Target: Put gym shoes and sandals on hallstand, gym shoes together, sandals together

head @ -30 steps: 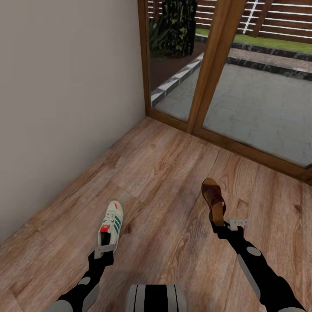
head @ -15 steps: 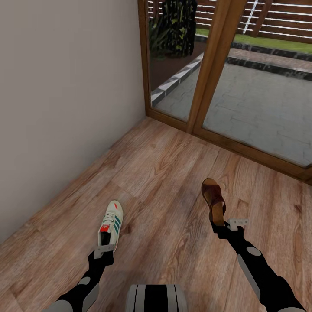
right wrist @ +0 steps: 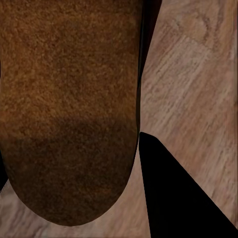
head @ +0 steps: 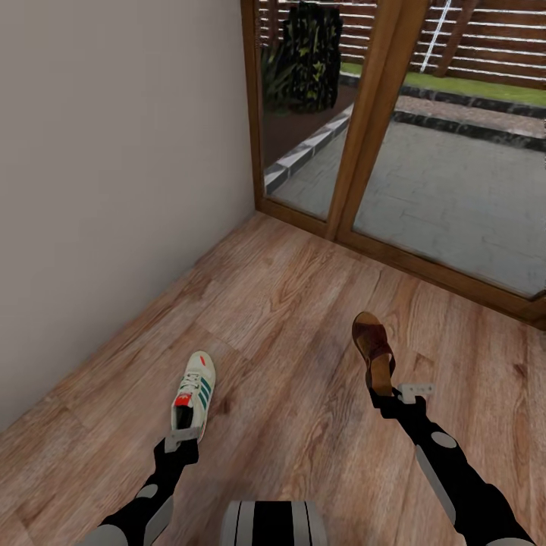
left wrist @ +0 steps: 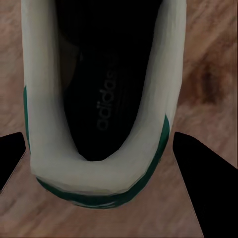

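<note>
One white gym shoe point(head: 196, 388) with green stripes hangs just above the corridor floor point(head: 288, 296), toe pointing away from me. My left gripper point(head: 182, 437) is shut on its heel. In the left wrist view the shoe's heel collar point(left wrist: 99, 178) sits between the two dark fingers point(left wrist: 201, 193). One brown sandal point(head: 373, 349) is held by its heel in my right gripper point(head: 396, 393), which is shut on it. The right wrist view shows the sandal's brown surface point(right wrist: 69, 109) beside one dark finger point(right wrist: 178, 198). The hallstand is out of view.
A plain pale wall point(head: 114, 174) runs along the left. Ahead stands a glass door with a wooden frame point(head: 371, 136), and a paved yard lies behind it. My trunk point(head: 273, 523) shows at the lower edge.
The whole picture has shifted a little: the door and yard sit slightly lower, so the camera moved. Both grippers and their shoes keep their places in view.
</note>
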{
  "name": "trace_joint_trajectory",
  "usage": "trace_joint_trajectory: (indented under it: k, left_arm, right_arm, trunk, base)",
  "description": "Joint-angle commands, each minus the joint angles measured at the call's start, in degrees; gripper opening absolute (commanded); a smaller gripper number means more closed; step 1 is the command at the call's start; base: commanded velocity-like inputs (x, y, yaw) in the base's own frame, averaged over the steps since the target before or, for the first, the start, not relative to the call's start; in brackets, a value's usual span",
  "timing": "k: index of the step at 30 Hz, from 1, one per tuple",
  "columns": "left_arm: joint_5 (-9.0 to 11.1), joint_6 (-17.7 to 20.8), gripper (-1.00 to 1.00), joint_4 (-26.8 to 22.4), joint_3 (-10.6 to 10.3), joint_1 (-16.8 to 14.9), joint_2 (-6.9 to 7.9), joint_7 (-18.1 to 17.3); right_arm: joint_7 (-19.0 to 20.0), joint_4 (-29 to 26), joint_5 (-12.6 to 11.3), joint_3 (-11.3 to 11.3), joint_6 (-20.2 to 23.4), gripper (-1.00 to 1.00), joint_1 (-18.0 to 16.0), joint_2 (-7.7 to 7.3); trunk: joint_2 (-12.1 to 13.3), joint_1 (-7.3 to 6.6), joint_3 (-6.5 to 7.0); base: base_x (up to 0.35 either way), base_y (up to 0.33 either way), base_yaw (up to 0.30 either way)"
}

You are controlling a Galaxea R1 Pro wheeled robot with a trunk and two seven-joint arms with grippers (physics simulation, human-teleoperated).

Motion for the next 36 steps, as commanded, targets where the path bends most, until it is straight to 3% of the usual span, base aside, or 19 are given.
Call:
trace_joint_trajectory:
  k: [1,9,12,13,14,16,17,21,24,36]
  left_arm:
    - [0.5,-0.2,-1.00,0.0,-0.5,0.0,0.04,0.1]
    - [0.4,-0.1,-1.00,0.0,-0.4,0.0,0.27,0.0]
    - [-0.3,0.0,-1.00,0.2,-0.3,0.6,0.76,0.5]
    - [-0.4,-0.1,-1.00,0.2,-0.3,1.5,1.01,0.6]
    - [0.1,-0.8,-1.00,-0.4,-0.2,5.7,2.45,0.7]
    - [0.1,-4.0,-1.00,-0.4,-0.1,7.9,2.72,0.7]
    - [0.1,-6.9,-1.00,-0.2,-0.1,9.9,2.86,0.8]
    - [0.2,-7.8,-1.00,0.1,-0.1,10.6,2.86,0.8]
    - [0.2,-8.1,-1.00,0.2,-0.1,11.5,2.86,0.8]
    - [0.0,-8.5,-1.00,0.3,-0.2,14.2,2.81,0.8]
  right_arm:
    - [0.1,-0.1,-0.8,0.0,0.3,-1.00,0.0,-0.02]
    - [0.1,0.1,-0.7,0.1,0.3,-1.00,0.0,0.08]
    - [0.0,0.2,-0.6,1.7,0.3,-1.00,0.0,0.57]
    - [0.0,0.3,-0.6,2.1,0.3,-1.00,0.0,0.61]
    - [-0.3,0.5,-0.6,2.6,0.2,-1.00,0.0,0.68]
    - [-0.4,1.7,-0.7,2.2,0.0,-1.00,0.4,0.45]
    - [-2.5,5.0,-0.7,1.8,-1.2,-1.00,0.8,0.28]
    - [-7.9,9.6,-0.7,1.7,-5.8,-1.00,1.0,0.17]
    - [-10.9,15.9,-0.8,1.7,-12.2,-1.00,1.5,0.16]
    - [-12.5,39.7,-1.1,1.6,-33.6,-1.00,1.9,0.12]
  trunk:
    - [0.0,-0.03,0.19]
    - [0.1,-0.24,1.97]
    - [0.2,-0.32,2.63]
    - [0.2,-0.34,2.85]
    - [0.2,-0.37,3.13]
    - [0.2,-0.42,3.71]
    - [0.2,-0.44,4.02]
    - [0.3,-0.55,5.24]
    - [0.3,-0.62,6.15]
    - [0.5,-0.93,9.83]
  base:
    - [0.000,0.000,0.000]
    - [0.000,0.000,0.000]
    - [0.000,0.000,0.000]
    - [0.000,0.000,0.000]
    - [0.000,0.000,-0.086]
    - [0.000,0.000,-0.121]
    - [0.000,0.000,-0.148]
    - [0.000,0.000,-0.152]
    - [0.000,0.000,-0.153]
    - [0.000,0.000,-0.153]
